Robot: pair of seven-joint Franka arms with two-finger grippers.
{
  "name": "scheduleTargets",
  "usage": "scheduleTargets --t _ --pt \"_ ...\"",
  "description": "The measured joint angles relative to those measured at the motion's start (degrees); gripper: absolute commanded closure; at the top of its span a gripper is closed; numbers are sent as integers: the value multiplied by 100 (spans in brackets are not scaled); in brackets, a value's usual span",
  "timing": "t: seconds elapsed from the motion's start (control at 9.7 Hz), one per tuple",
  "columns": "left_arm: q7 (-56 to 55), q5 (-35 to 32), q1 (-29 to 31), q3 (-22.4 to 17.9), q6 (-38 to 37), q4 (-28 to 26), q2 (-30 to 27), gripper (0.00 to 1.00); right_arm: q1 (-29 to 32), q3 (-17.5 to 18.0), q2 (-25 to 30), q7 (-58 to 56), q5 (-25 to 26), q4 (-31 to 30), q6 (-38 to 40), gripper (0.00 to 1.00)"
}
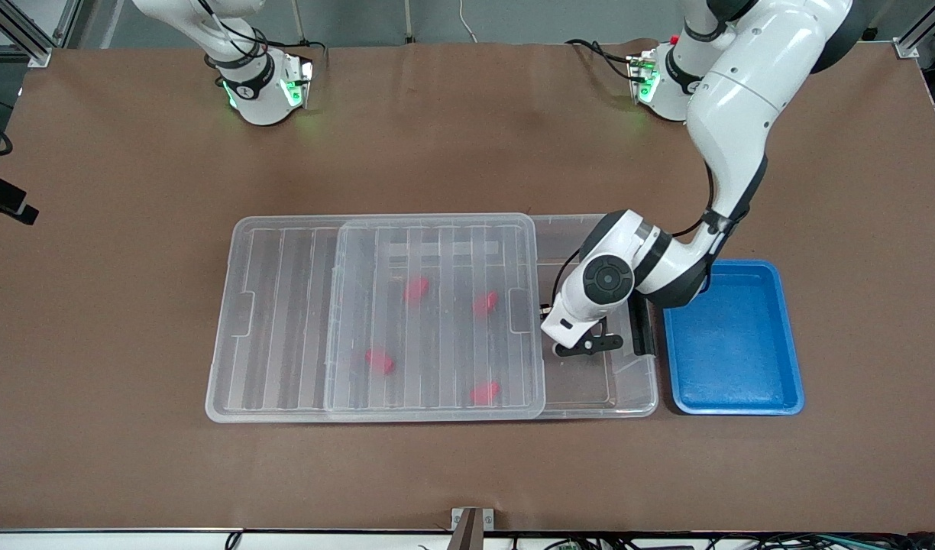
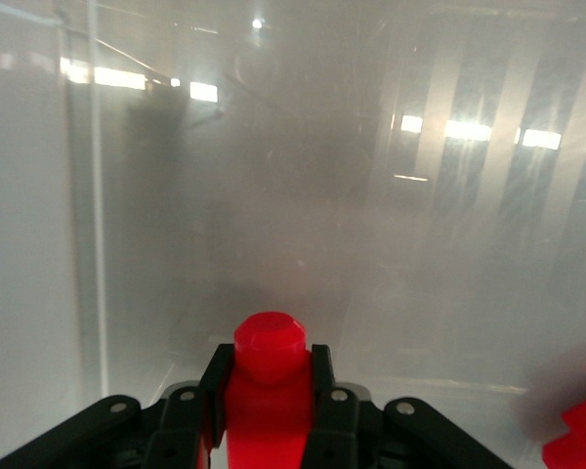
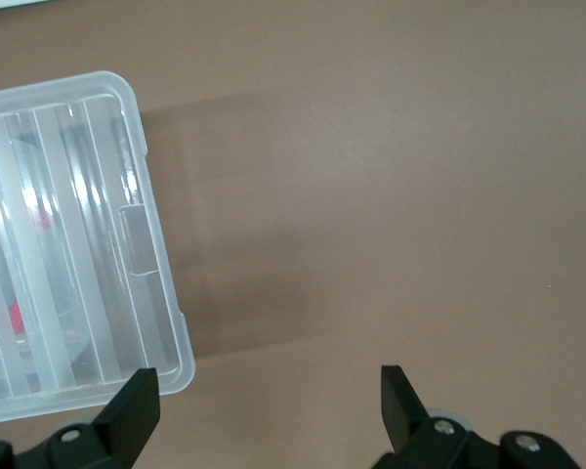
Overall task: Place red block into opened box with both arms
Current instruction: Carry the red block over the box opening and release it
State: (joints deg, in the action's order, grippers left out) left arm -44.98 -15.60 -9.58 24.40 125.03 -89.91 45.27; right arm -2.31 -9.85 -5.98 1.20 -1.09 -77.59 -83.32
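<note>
While the lid sits slid aside, the scene reads:
Left gripper (image 1: 588, 345): fingers pinching the red block (image 2: 270, 381), low inside the box's uncovered end, likely ready to release.
Box (image 1: 635, 409): lid (image 1: 437, 321) shifted toward the right arm's end, leaving an entry gap.
Right gripper (image 3: 264, 405): fingers spread, empty, waiting over bare table beside the lid's corner.
Blue tray (image 1: 735, 344): beside the box, empty.

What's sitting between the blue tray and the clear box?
Nothing: the front view shows only a bare strip of table between the blue tray and the box.
</note>
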Motion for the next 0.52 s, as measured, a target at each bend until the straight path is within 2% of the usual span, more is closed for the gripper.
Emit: scheduleTargets --t 0.1,0.21,0.52 --pt "0 -12 5 -5 49 -6 93 33 -2 -11 0 -62 0 -37 0 0" --pt "8 -14 16 -4 77 -3 126 0 -12 -11 0 -74 0 -42 0 0" --pt "15 -16 45 0 57 47 99 0 -15 -42 0 -106 0 -44 3 0"
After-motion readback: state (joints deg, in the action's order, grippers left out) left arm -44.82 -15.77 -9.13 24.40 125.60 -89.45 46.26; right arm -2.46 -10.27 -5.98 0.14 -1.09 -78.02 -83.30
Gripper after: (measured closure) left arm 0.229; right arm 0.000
